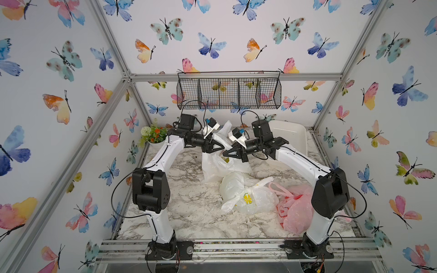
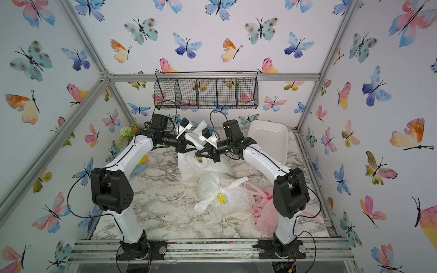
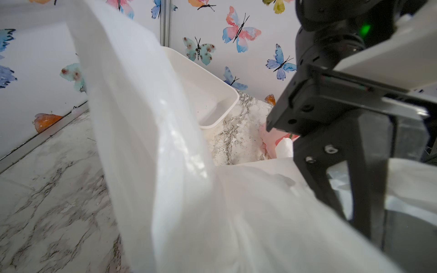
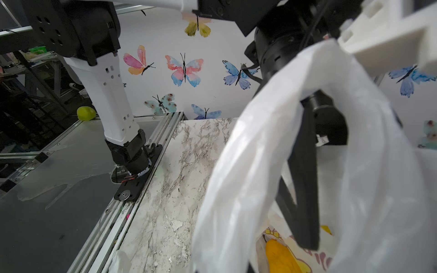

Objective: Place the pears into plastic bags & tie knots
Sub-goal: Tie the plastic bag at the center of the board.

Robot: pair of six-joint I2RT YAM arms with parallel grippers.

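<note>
We see both arms reaching to the far middle of the marble table [image 1: 189, 212], their grippers almost tip to tip above the white doodle-print bag [image 1: 217, 167]. The bag's body rests on the table and its top is drawn up to the two grippers.

The left gripper [image 1: 221, 148] is at the bag's raised top. In the right wrist view a handle strip [image 4: 248, 165] loops over and around it. Film hides its fingertips, so we cannot tell how far its jaws stand apart or whether they pinch anything.

The right gripper [image 1: 225, 154] has its jaws fully closed. In the left wrist view its black fingers [image 3: 343, 179] press against the bag's film. We cannot tell whether film is caught between them.

Nearer on the table lies the bulging lemon-print bag [image 1: 250, 196], touching the doodle-print bag, with loose strips sticking out at its sides. Just to its right is the pink bag [image 1: 295, 210], also full, partly behind the right arm. Whether either is knotted is unclear.

We can make out a yellow pear shape inside the doodle-print bag. A small yellow-green fruit [image 4: 86, 113] sits off the table, on the grey sheet at the near left past the left arm's base, and it is too small to tell whether it is a pear. A white tray [image 1: 293, 132] stands at the far right.
</note>
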